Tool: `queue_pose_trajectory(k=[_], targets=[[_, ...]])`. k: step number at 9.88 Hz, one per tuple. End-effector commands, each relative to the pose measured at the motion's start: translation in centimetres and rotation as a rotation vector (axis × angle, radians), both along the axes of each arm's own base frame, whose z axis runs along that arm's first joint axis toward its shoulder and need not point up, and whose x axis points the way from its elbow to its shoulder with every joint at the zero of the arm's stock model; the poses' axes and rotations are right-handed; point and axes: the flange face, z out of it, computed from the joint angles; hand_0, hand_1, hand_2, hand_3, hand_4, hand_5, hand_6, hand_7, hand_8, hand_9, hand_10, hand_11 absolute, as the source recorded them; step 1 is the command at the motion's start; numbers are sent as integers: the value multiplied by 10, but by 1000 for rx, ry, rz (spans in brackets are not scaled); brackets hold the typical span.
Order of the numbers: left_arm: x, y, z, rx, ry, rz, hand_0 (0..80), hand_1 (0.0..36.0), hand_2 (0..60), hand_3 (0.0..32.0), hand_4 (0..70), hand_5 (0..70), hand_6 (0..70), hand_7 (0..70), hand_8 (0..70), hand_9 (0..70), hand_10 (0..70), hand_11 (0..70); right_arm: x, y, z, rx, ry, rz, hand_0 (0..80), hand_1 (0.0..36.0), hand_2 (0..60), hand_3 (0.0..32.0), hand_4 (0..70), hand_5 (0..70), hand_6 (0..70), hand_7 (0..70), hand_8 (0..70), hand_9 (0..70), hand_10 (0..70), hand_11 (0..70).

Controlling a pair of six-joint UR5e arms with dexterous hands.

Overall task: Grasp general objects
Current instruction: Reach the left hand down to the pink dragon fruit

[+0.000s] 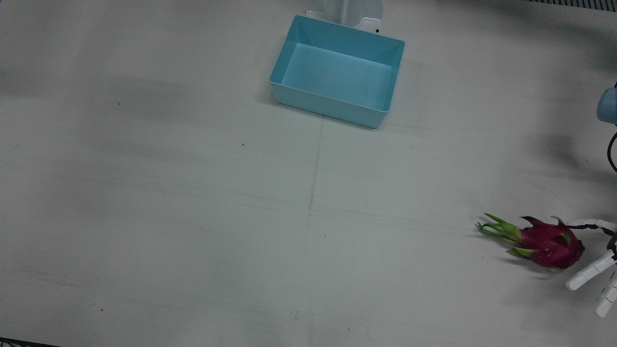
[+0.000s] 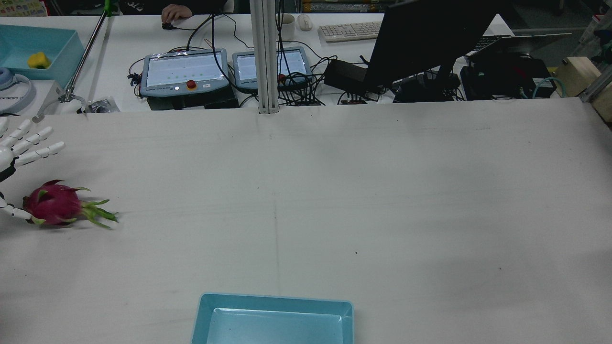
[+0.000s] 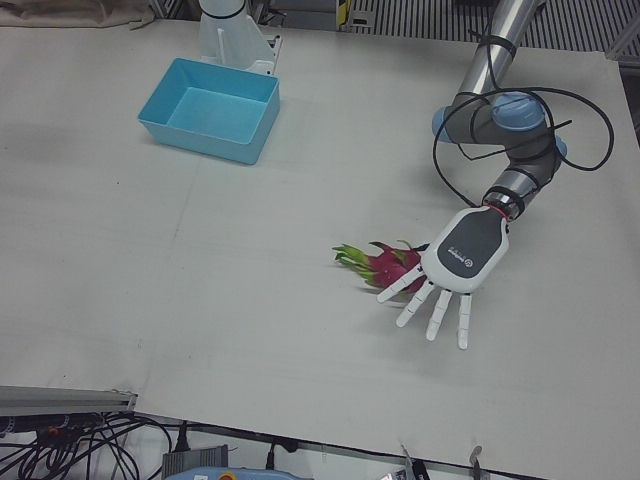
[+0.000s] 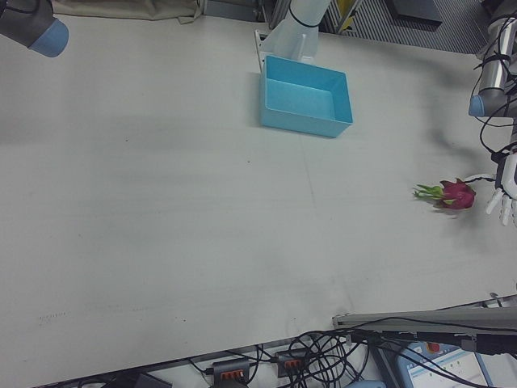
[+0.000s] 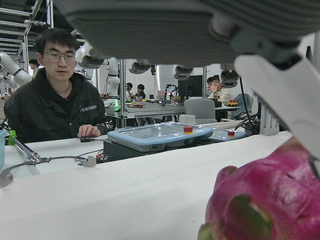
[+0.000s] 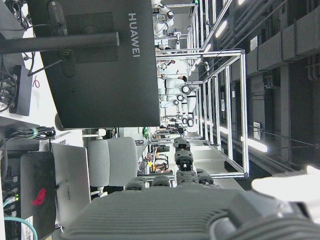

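Note:
A magenta dragon fruit (image 1: 547,245) with green leafy tips lies on the white table near the robot's left edge. It also shows in the rear view (image 2: 51,205), the left-front view (image 3: 388,266), the right-front view (image 4: 457,194) and, close up, the left hand view (image 5: 272,200). My left hand (image 3: 455,262) is right beside it, palm down, fingers spread and holding nothing. One finger (image 2: 13,212) lies against the fruit's rounded end and the others (image 2: 31,143) spread past it. My right hand (image 6: 175,212) shows only as its palm side and fingers in its own view, raised and facing the monitors.
An empty light-blue bin (image 1: 332,113) stands at the robot's side of the table, near the middle (image 3: 205,148). The right arm's elbow (image 4: 32,24) is high at the far corner. Teach pendants (image 2: 184,71) and a monitor (image 2: 425,38) stand beyond the table.

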Motion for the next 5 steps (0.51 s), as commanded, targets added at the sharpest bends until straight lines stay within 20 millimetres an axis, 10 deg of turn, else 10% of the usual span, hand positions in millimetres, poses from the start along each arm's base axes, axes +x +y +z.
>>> queue_pose_trajectory(k=[1, 5], targets=[[16, 2, -3, -13, -52, 19, 605, 339, 186, 320, 0, 0, 0, 47, 0, 0, 0, 0, 0, 0, 0, 1, 0, 1, 0, 0, 0, 0, 0, 0, 0, 0, 0, 0, 0, 0], [34, 7, -4, -23, -60, 48, 594, 323, 158, 320, 0, 0, 0, 42, 0, 0, 0, 0, 0, 0, 0, 1, 0, 1, 0, 0, 0, 0, 0, 0, 0, 0, 0, 0, 0, 0]])
